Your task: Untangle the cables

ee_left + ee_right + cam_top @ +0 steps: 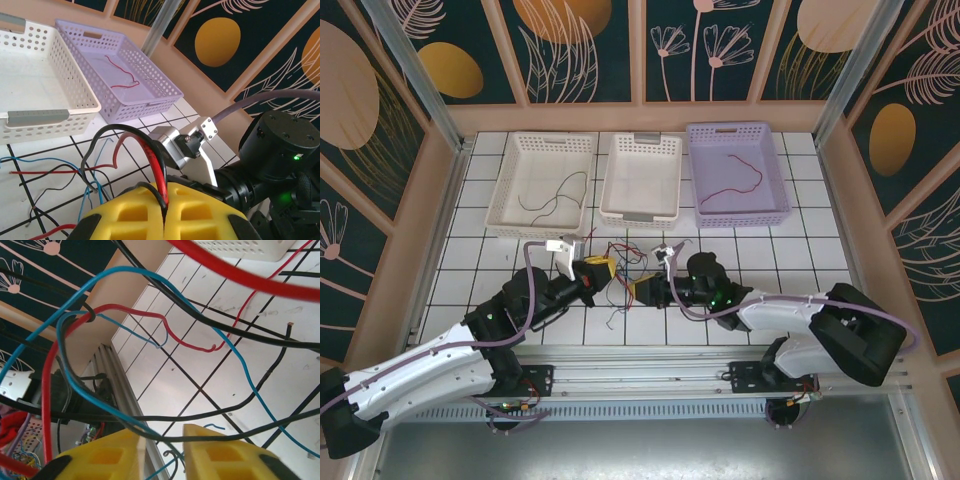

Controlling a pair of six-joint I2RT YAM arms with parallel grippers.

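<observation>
**Tangle partly cleared, knot left on desk**

On the desk (pixel 800 290), two strands are judged already sorted: a red strand (pixel 740 178) lies in the lilac basket (pixel 783 170), a dark strand (pixel 555 195) in the left white basket (pixel 501 190). The other cables (pixel 623 258) are knotted between the tools. The left tool (pixel 165 200) is pressed together on red and black wires; the right tool (pixel 165 450) is spread, with wires crossing its gap. No readable writing is found.
</observation>
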